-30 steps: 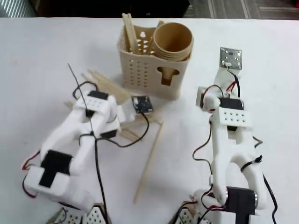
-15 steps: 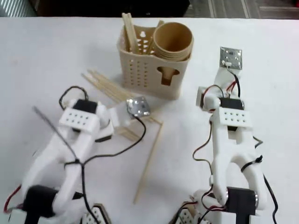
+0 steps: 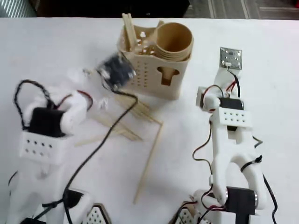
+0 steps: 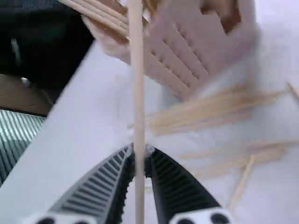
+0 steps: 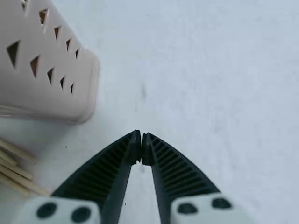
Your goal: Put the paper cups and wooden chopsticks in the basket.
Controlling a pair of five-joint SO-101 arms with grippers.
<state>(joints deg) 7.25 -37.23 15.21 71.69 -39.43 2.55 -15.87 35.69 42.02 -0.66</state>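
1. Cups are finished, as I am reading it: the paper cups [image 3: 174,41] are sitting nested inside the basket [image 3: 140,77] at the upper centre of the high view.
2. Several wooden chopsticks [image 3: 128,29] are standing in the basket's left part, beside the cups.
3. My left tool [image 4: 140,161] is clenching one chopstick [image 4: 136,84], holding it raised close to the basket's left side and not yet inside.
4. A pile of chopsticks [image 3: 122,125] is lying on the surface [image 3: 56,42] at mid-frame, and a lone stick [image 3: 148,163] is lying below it.
5. My right tool [image 5: 141,148] is resting pinched together on nothing, low beside the basket's right corner.
6. I am judging the job past halfway: the held stick and the loose ones are what is left.
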